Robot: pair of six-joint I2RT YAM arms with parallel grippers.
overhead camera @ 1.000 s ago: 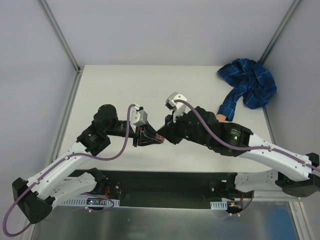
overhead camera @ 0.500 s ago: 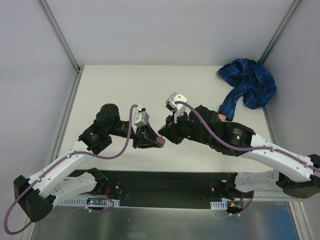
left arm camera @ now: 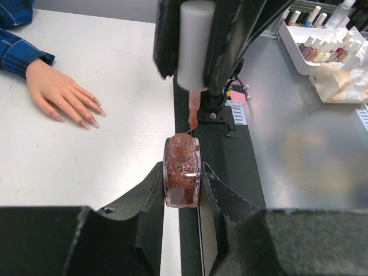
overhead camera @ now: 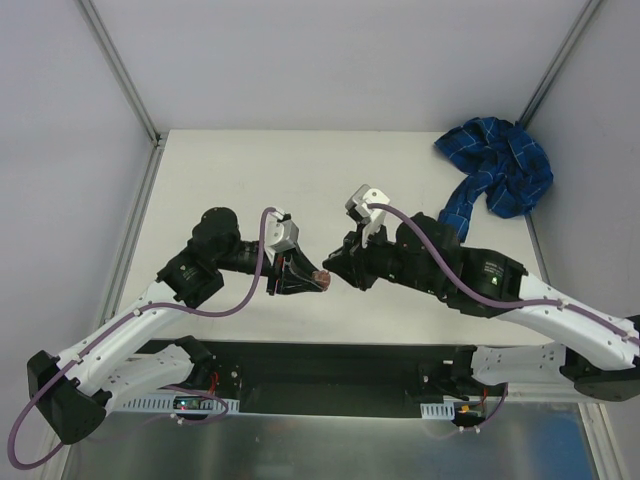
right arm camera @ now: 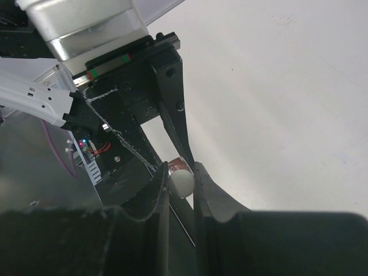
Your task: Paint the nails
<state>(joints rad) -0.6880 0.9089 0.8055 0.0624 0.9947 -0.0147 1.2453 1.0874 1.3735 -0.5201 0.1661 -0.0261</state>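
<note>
My left gripper (overhead camera: 300,278) is shut on a tiny bottle (overhead camera: 320,281) of pinkish-red glitter polish; in the left wrist view (left arm camera: 183,178) the bottle (left arm camera: 182,158) stands open between the jaws. My right gripper (overhead camera: 338,270) is shut on the white cap (left arm camera: 195,43), whose brush (left arm camera: 194,115) hangs just above the bottle mouth. The cap (right arm camera: 181,184) also shows in the right wrist view, in my gripper (right arm camera: 181,172). The flesh-coloured fake hand (left arm camera: 60,95) lies flat on the table, its nails (left arm camera: 86,122) pinkish. My right arm hides it in the top view.
The blue plaid sleeve (overhead camera: 497,170) lies bunched at the table's far right corner. A white tray (left arm camera: 290,43) of several polish bottles stands on the metal surface beyond the table's near edge. A black strip (left arm camera: 221,155) runs along that edge.
My right gripper has drawn back to the right with the cap, so cap and brush have come off the bottle. My left gripper has kept hold of the bottle, nearly still.
</note>
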